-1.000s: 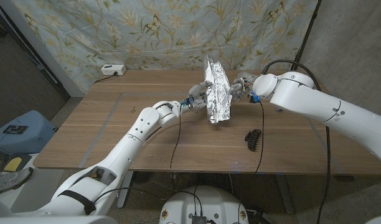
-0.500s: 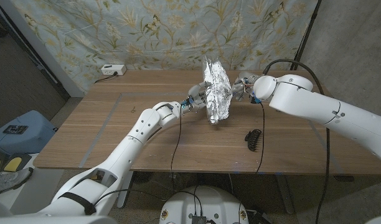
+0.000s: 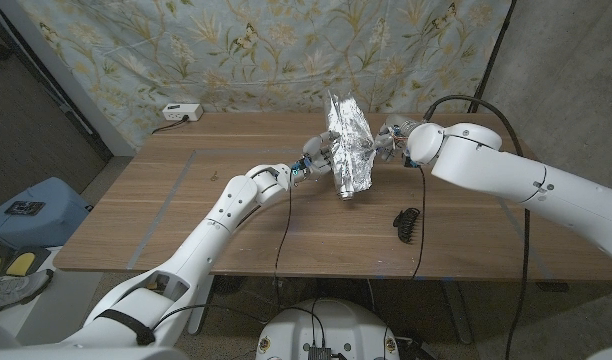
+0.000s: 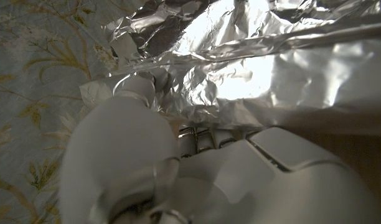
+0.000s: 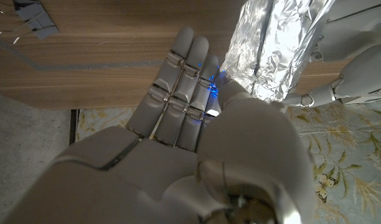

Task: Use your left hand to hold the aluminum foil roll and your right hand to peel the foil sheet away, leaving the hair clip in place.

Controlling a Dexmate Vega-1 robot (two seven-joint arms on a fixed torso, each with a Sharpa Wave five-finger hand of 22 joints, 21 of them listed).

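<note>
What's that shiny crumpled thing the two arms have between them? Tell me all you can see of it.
It is the aluminum foil roll: silvery, creased and crinkled foil, held upright above the wooden table, tapering to its lower end. The left robot hand grips it from one side; the right robot hand is at its other side, fingers stretched out.

Both arms reach over the middle of the table toward its far edge. The left hand (image 3: pixel 318 155) grips the foil roll (image 3: pixel 348 150), fingers (image 4: pixel 137 87) pressed against it. The right hand (image 3: pixel 394 137) has its fingers (image 5: pixel 178 81) extended straight, thumb touching the foil.
</note>
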